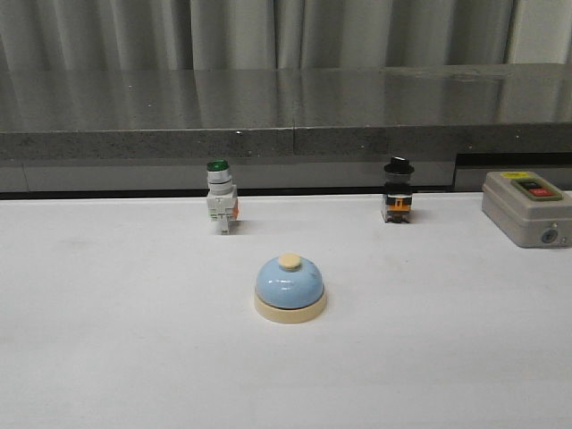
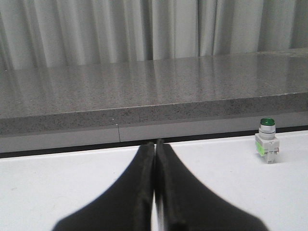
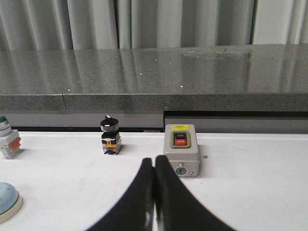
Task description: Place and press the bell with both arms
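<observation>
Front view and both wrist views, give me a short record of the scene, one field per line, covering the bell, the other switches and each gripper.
bell: light-blue dome upright on the white table, centre, untouched
green-capped switch: behind the bell, to the left
black-knob switch: behind the bell, to the right
grey box: far right, red button on top
left gripper: shut, empty, off the bell
right gripper: shut, empty, facing the grey box

Even, dimmish overhead light; soft shadows; glare on grey ledge (image 1: 286, 98); pics slightly grainy.
</observation>
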`<action>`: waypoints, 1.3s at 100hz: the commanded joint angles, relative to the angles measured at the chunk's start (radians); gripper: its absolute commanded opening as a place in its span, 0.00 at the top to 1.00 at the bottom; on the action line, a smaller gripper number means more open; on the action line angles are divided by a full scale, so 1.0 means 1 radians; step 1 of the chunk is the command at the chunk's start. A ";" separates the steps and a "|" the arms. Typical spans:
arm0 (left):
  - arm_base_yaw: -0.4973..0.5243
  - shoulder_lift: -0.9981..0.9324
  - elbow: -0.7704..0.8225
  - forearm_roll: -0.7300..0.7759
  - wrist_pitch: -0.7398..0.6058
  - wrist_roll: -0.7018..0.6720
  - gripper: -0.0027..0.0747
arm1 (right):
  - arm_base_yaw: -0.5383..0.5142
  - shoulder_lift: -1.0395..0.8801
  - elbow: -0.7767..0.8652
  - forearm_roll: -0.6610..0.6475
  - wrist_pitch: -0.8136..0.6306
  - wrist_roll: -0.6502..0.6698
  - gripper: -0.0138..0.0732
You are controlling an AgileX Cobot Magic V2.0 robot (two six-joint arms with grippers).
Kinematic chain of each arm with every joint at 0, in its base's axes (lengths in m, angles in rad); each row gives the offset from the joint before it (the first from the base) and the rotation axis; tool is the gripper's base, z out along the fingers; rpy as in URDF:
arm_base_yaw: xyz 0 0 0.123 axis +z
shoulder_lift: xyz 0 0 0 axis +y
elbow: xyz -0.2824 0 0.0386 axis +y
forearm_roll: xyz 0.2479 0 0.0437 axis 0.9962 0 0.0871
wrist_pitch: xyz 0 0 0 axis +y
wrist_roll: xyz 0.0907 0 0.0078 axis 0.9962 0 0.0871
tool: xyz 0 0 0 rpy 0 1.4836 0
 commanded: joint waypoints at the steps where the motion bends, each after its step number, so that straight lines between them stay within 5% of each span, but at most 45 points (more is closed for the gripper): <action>1: 0.001 -0.031 0.041 -0.009 -0.069 -0.007 0.99 | -0.007 -0.018 -0.014 -0.011 -0.084 -0.010 0.91; 80: 0.001 -0.031 0.041 -0.009 -0.069 -0.007 0.99 | -0.007 -0.018 -0.019 -0.011 -0.124 -0.010 0.91; 106: 0.001 -0.031 0.041 -0.009 -0.069 -0.007 0.99 | -0.007 0.047 -0.207 -0.008 0.098 -0.010 0.91; 130: 0.001 -0.031 0.041 -0.009 -0.069 -0.007 0.99 | -0.007 0.328 -0.508 0.017 0.335 -0.010 0.91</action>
